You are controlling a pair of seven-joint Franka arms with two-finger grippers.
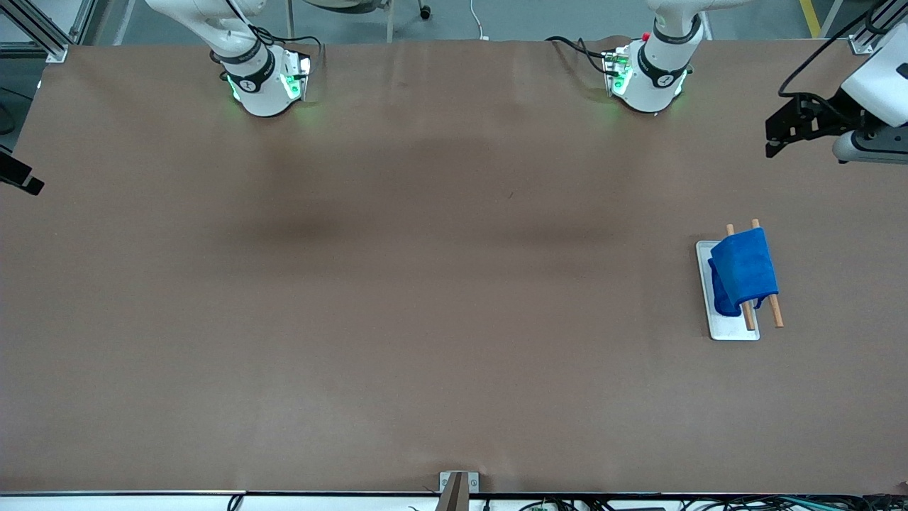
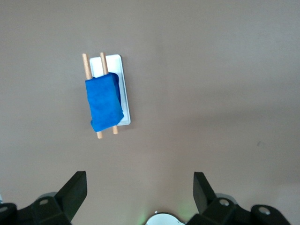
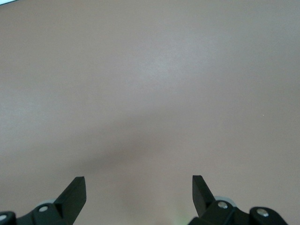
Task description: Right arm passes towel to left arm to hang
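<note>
The blue towel [image 1: 743,268] hangs folded over two wooden rods [image 1: 776,312] of a small rack with a white base plate [image 1: 711,301], toward the left arm's end of the table. It also shows in the left wrist view [image 2: 104,103]. My left gripper [image 1: 777,140] is raised at the table's edge on that side, open and empty [image 2: 139,187], apart from the towel. My right gripper [image 1: 23,179] shows only partly at the right arm's end of the table. It is open and empty over bare table [image 3: 139,187].
The brown table top [image 1: 425,284] is bare apart from the rack. The right arm's base [image 1: 266,85] and the left arm's base [image 1: 649,78] with its red knob stand along the edge farthest from the front camera. A small metal bracket [image 1: 457,490] sits at the nearest edge.
</note>
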